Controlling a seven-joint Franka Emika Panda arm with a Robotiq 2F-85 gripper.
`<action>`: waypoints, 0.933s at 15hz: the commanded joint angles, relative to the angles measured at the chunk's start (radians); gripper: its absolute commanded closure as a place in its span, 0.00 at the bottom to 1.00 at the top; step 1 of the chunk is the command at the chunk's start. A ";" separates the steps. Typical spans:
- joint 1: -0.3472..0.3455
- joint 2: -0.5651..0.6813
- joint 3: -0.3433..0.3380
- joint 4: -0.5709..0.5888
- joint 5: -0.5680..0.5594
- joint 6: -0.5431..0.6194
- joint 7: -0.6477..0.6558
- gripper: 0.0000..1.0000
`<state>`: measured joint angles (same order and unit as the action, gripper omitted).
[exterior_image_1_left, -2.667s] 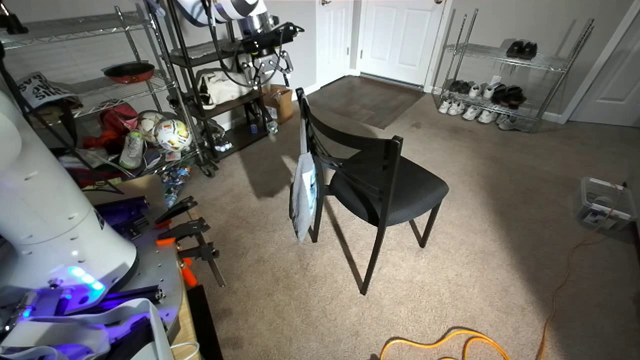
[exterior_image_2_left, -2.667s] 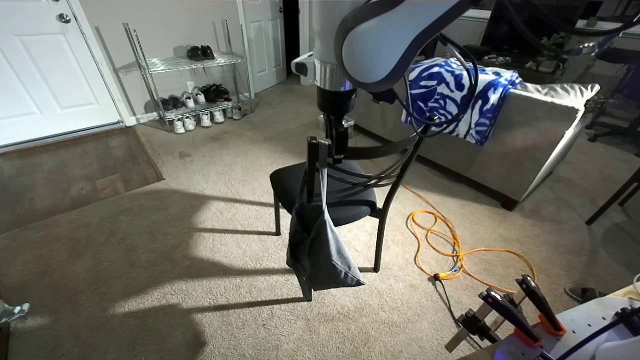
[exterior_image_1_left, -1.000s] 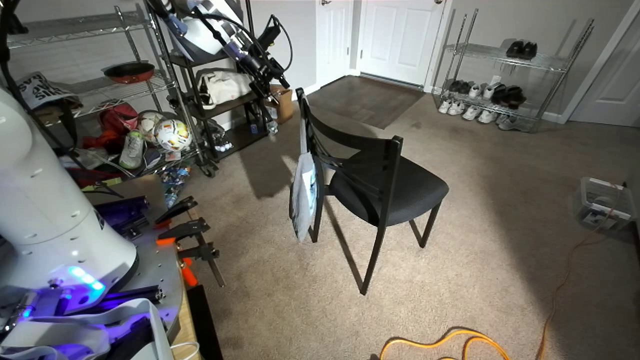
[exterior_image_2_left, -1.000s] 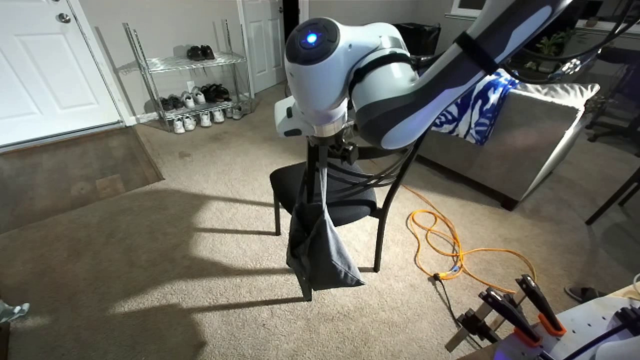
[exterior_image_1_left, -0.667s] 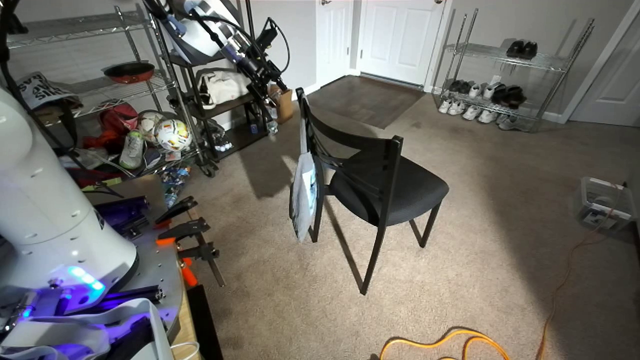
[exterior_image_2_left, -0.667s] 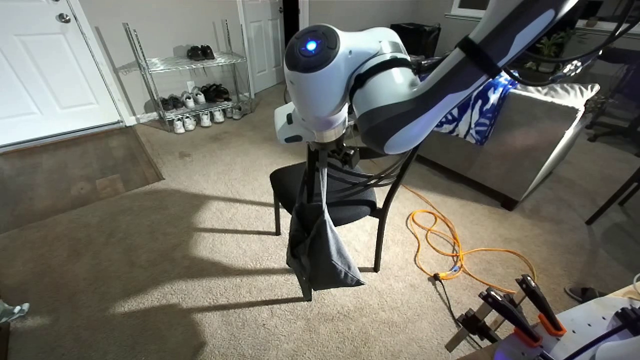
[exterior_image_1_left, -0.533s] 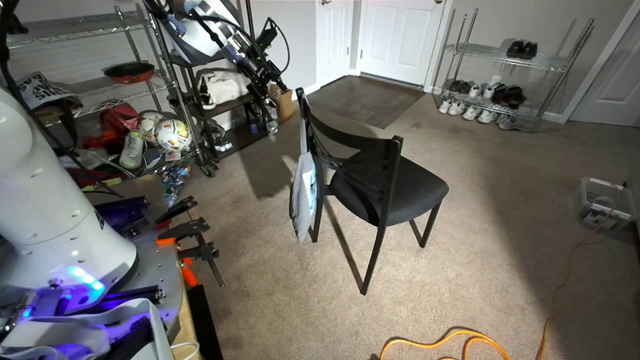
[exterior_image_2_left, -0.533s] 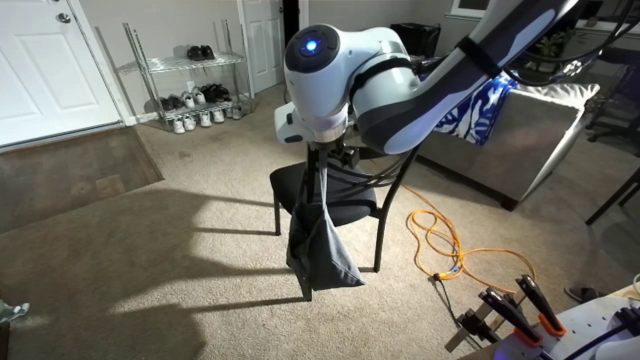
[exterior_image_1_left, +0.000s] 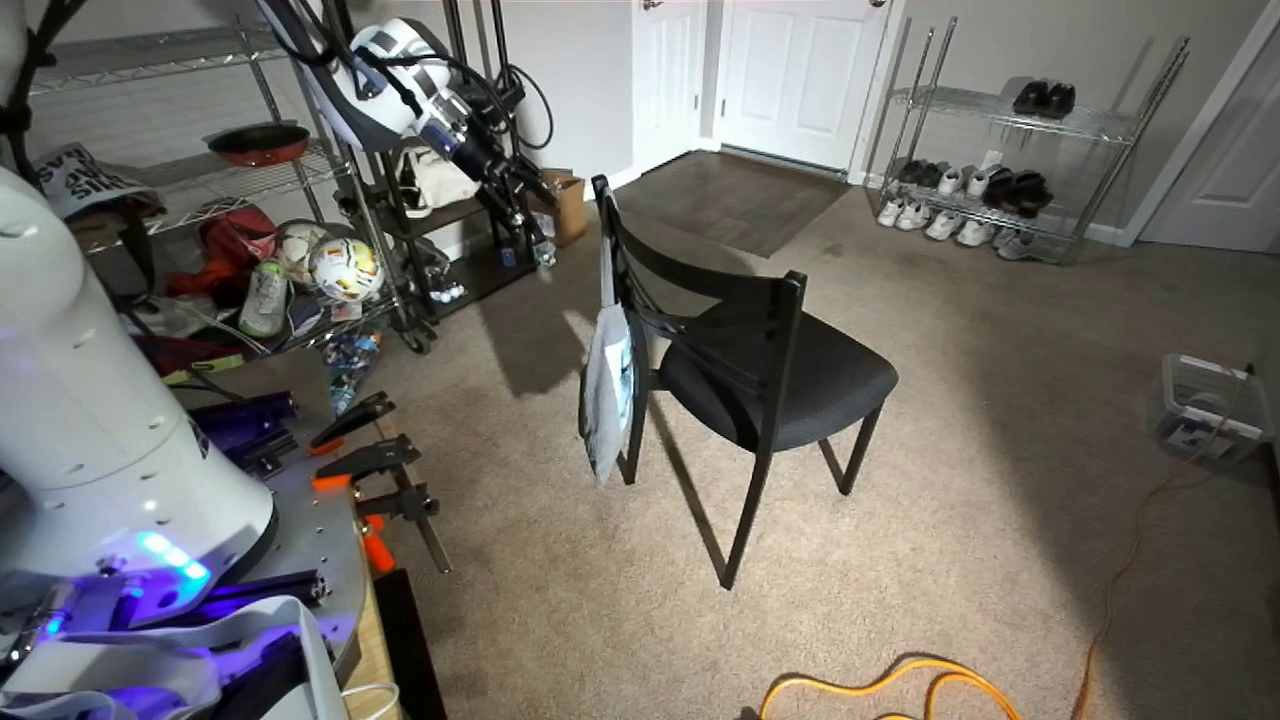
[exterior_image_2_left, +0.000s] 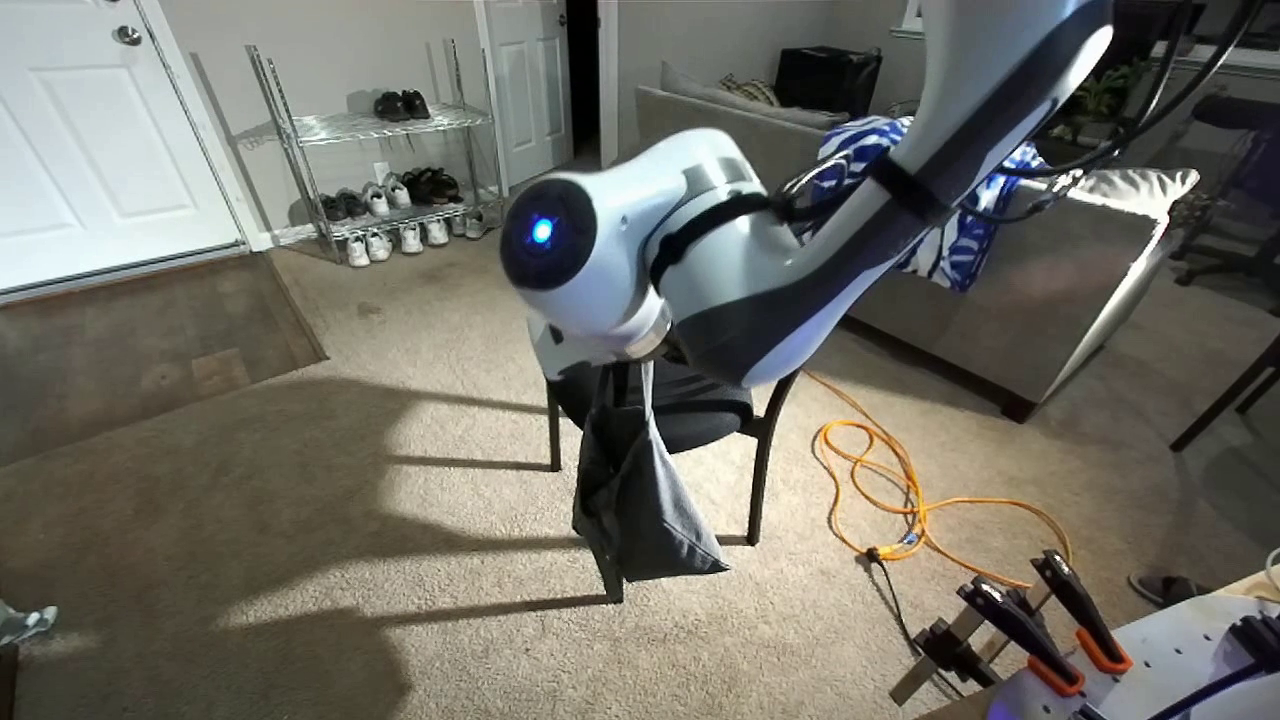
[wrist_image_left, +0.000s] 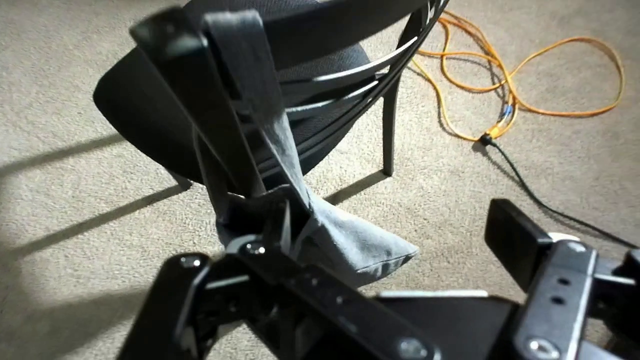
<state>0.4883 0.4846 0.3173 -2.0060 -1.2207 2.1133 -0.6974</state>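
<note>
A grey cloth bag (exterior_image_2_left: 655, 505) hangs by its strap (wrist_image_left: 255, 75) from the top corner of a black chair (exterior_image_1_left: 820, 385), on the outer side of the backrest. In the wrist view my gripper (wrist_image_left: 397, 232) stands open, its fingers (wrist_image_left: 515, 242) wide apart with nothing held. The left finger overlaps the mouth of the bag (wrist_image_left: 350, 237) in that picture; whether they touch I cannot tell. From an exterior view, the gripper (exterior_image_1_left: 528, 205) appears left of the chair's backrest, apart from the bag (exterior_image_1_left: 608, 395). The arm's wrist hides the gripper and the backrest top in an exterior view (exterior_image_2_left: 600, 270).
Clamps (exterior_image_1_left: 375, 460) jut from the edge of the robot's table. An orange cord (exterior_image_2_left: 925, 500) lies coiled on the carpet near the chair. A sofa (exterior_image_2_left: 1040, 300) with a blue-white blanket, wire shelves (exterior_image_1_left: 230, 180) and a shoe rack (exterior_image_1_left: 1010, 115) stand around.
The arm has swung into a downward tilt and lowered, shifting left in both exterior views, most recently within the last half second. Chair and bag hang and stand as before.
</note>
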 joint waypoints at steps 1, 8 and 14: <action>0.052 0.107 0.025 0.056 -0.073 -0.113 -0.069 0.00; 0.092 0.226 0.026 0.088 -0.250 -0.090 -0.264 0.00; 0.099 0.259 -0.011 0.094 -0.394 -0.141 -0.429 0.00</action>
<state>0.5803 0.7361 0.3248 -1.9165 -1.5525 2.0165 -1.0554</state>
